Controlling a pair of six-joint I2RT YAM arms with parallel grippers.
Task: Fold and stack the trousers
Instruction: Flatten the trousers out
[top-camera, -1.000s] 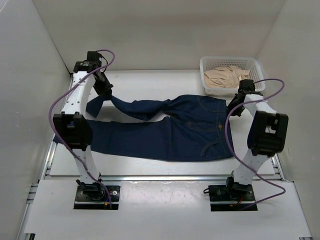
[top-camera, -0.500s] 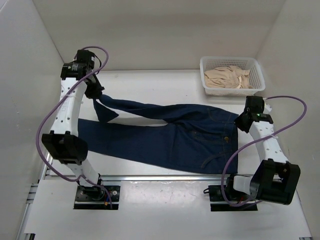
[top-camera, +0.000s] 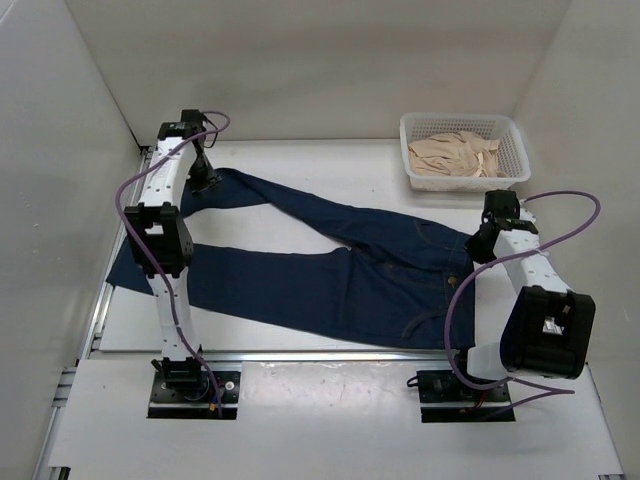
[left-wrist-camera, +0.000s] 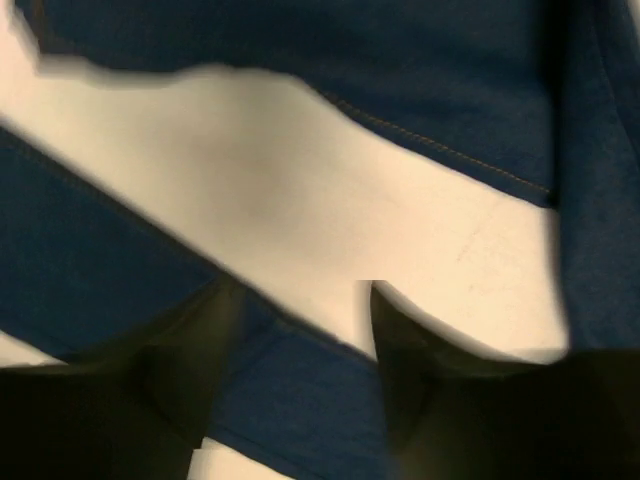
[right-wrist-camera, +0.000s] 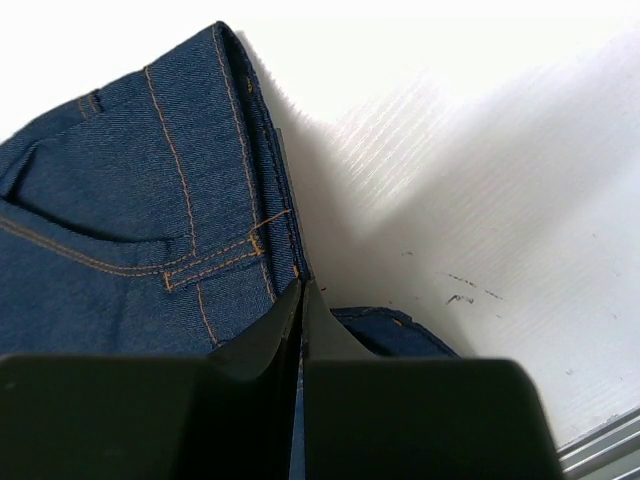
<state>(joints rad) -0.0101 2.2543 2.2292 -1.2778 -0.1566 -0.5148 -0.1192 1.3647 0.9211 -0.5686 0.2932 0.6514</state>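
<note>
The trousers (top-camera: 350, 270) lie spread flat across the white tabletop (top-camera: 300, 160), waistband to the right and both legs running off to the left. The near leg lies almost straight, and the far leg angles toward the back left corner.

The left arm stands up from its base, bends at the elbow above the near leg and reaches far back. Its wrist tips down, so the left gripper (top-camera: 206, 181) sits at the end of the far leg. In the blurred wrist view its dark fingers (left-wrist-camera: 190, 350) stand apart, with a strip of denim lying in the gap.

The right arm is folded low, its elbow hanging near the front edge and its forearm pointing away. The right gripper (top-camera: 478, 240) is pinched tight on the waistband (right-wrist-camera: 255, 120) at the trousers' right edge.

A white basket (top-camera: 406, 150) holding a beige cloth (top-camera: 455, 152) sits at the back right, apart from the trousers.
</note>
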